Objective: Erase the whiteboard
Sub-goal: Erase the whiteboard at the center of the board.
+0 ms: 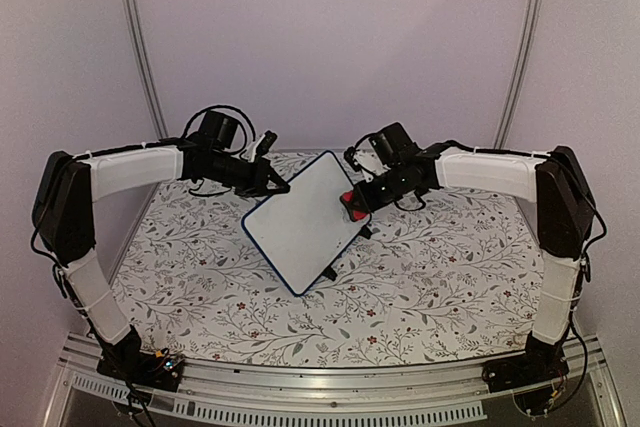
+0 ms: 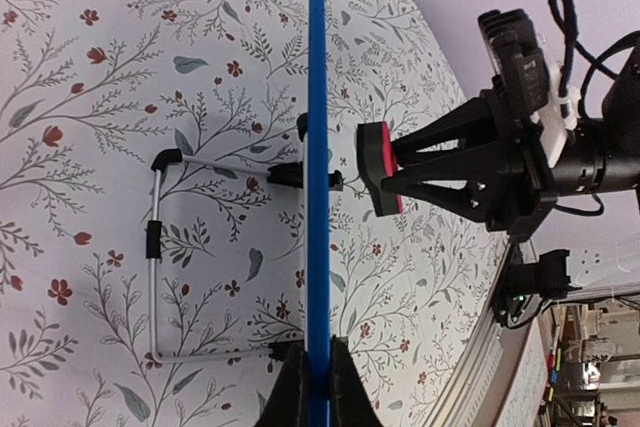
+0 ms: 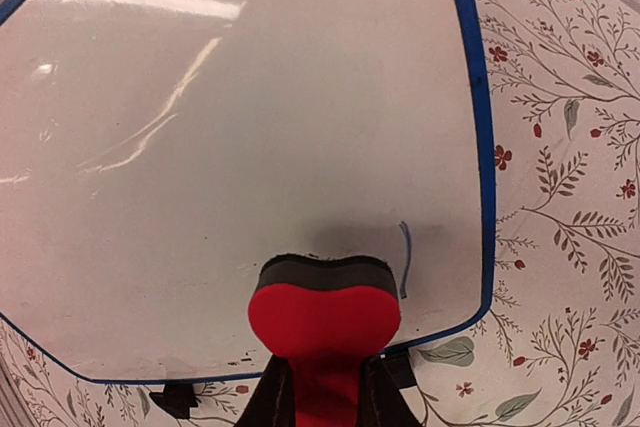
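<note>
The whiteboard (image 1: 305, 222) is a white board with a blue frame, held tilted above the table. My left gripper (image 1: 275, 187) is shut on its upper left edge; in the left wrist view the frame (image 2: 317, 147) runs edge-on between the jaws of that gripper (image 2: 318, 372). My right gripper (image 1: 352, 205) is shut on a red eraser (image 3: 322, 312) with a dark felt face, close to the board's right side. The board face (image 3: 250, 127) is nearly clean; one short blue stroke (image 3: 405, 259) stays just right of the eraser.
The table has a floral cloth (image 1: 430, 277). A wire stand (image 2: 158, 247) with black clips hangs behind the board. Aluminium rail (image 1: 330, 392) runs along the near edge, between the arm bases.
</note>
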You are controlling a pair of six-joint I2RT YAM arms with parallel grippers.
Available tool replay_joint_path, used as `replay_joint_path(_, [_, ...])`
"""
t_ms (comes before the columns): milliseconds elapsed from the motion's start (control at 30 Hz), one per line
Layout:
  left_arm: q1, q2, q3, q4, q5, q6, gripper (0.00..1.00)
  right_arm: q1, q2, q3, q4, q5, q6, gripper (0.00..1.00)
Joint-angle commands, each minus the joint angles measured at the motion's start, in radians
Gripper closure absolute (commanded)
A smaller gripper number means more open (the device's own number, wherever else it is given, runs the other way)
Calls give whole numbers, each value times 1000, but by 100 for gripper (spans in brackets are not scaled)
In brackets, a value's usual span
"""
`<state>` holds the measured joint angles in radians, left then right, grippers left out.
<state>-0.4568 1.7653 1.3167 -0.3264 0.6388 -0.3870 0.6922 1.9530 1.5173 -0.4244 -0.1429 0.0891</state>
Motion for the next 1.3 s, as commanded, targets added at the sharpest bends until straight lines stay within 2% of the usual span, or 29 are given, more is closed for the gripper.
replay_joint_path(0, [3,-43,-5,21,33,12,99,-6,54,56,-53,-41,-13,97])
replay_joint_path(367, [4,-39,-5,20,36,11,99,-5,99,55,-80,-63,-24,97])
replay_joint_path(867, [3,-39,-5,21,34,13,99,-5,113,-41,-78,-115,-59,97])
replay_joint_path(1267, [4,-36,-5,21,33,13,99,-7,77,41,-86,-63,-72,97])
